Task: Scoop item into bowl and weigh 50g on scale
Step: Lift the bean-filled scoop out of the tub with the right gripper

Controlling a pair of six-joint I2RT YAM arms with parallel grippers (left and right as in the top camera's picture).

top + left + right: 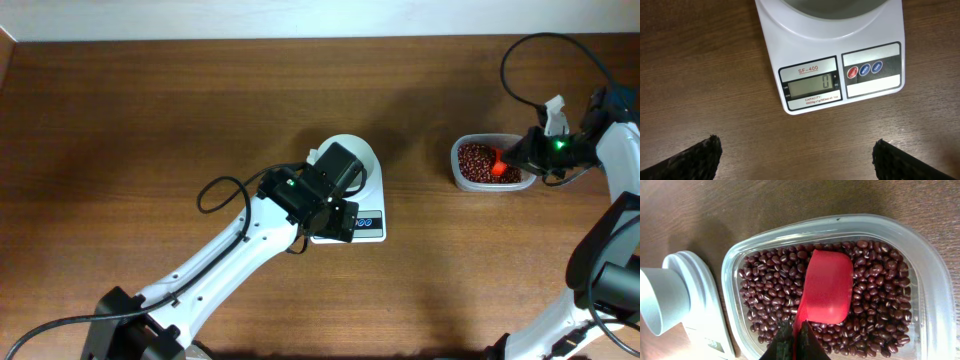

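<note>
many red-brown beans (770, 280) in a clear tub (932, 275), on the right side of the table (150, 100). spread over the tub's whole floor. lying across them, a red scoop (827, 287), cup near the middle of the heap, handle toward the wrist camera. gripped at that handle by the right gripper (795, 342), jaws pressed together on it. cannot tell whether the cup faces up or down.

well apart from the tub, near the table's middle, a white scale (790, 45) with the white bowl (370, 152) on its round platform. reads 0 on the grey display (810, 86). beside the display, three round buttons (864, 69), one red and two blue.

at the scale's display end, the left gripper (797, 155), jaws spread wide, holding nothing. black fingers (695, 157) over bare wood, short of the scale's near edge and not touching it. from overhead, covers part of the bowl and one corner of the scale. too little of the bowl's inside in view to tell what lies in it.
</note>
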